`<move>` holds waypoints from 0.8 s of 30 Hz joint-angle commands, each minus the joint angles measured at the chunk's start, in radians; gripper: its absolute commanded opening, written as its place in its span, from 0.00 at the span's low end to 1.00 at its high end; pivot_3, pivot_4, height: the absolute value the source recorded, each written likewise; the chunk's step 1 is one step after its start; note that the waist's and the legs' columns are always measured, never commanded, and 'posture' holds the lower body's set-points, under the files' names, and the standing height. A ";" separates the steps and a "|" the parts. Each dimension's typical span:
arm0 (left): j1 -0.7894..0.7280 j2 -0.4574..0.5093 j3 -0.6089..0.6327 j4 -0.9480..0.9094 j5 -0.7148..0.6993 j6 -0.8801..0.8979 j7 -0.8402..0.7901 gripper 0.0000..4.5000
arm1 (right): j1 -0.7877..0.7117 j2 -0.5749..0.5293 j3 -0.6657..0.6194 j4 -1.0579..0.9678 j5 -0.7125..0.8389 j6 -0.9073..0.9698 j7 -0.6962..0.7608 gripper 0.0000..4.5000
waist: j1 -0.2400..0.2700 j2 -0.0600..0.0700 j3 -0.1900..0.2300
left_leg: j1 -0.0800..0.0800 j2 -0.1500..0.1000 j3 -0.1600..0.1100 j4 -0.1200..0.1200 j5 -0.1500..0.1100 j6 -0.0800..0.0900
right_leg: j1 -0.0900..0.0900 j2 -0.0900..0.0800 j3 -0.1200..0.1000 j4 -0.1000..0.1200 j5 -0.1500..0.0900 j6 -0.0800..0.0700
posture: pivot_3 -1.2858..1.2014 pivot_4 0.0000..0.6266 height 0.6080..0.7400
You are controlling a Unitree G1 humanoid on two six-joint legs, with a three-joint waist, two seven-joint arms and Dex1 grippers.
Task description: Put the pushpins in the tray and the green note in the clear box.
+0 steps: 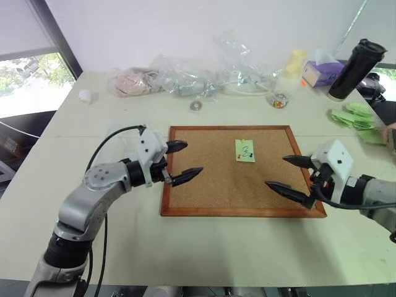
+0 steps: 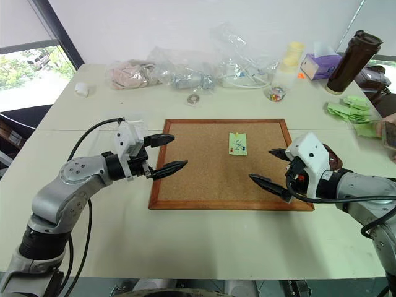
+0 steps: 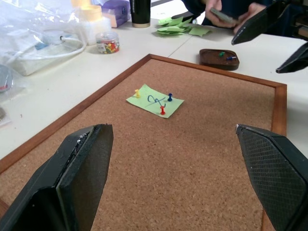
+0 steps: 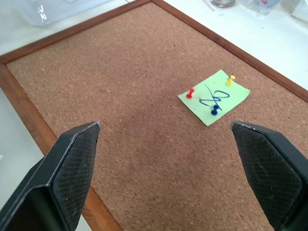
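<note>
Lying flat on the cork board (image 1: 210, 185), the green note (image 1: 245, 150) sat in the board's far right quarter, pinned by 3 pushpins (image 4: 215, 109): 1 red, 1 yellow and 1 blue, all standing in the note's surface around a dark scribble. The tray (image 3: 219, 58) rested on the table (image 1: 204, 260) just beyond the board's right edge, apart from the frame, and already held 2 pins, 1 green and 1 blue. A corner of the clear box (image 4: 48, 10) lay on the table just past the board's left side.

The left gripper (image 1: 180, 162) hovered over the board's left edge with its jaws spread wide and nothing between them. The right gripper (image 1: 289, 173) hovered over the board's right edge, jaws likewise spread wide and empty. Both grippers pointed toward the note, and neither touched it or the board.

Along the table's far side lay soft clear plastic bags (image 1: 204, 77), a small round pot of multicoloured bits (image 1: 279, 101), a purple tissue box (image 1: 322, 71) and a dark tumbler (image 1: 354, 62). A heap of plain green slips (image 1: 356, 116) lay at the far right, beside a person's hands (image 3: 226, 12).
</note>
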 commanded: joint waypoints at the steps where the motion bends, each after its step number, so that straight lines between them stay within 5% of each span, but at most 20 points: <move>1: 0.001 0.006 0.006 -0.034 0.004 -0.022 0.000 0.99 | -0.014 -0.009 -0.005 0.004 -0.020 -0.036 0.009 1.00 | 0.000 0.000 0.000 | 0.000 0.000 0.000 0.000 0.000 0.000 | 0.000 0.000 0.000 0.000 0.000 0.000 | 0.52 0.24 0.93; 24: -0.012 -0.007 -0.018 -0.027 0.005 -0.002 0.009 0.99 | -0.064 0.001 0.051 0.067 -0.069 -0.085 0.024 1.00 | 0.000 0.000 0.000 | 0.000 0.000 0.000 0.000 0.000 0.000 | 0.000 0.000 0.000 0.000 0.000 0.000 | 0.52 0.24 0.93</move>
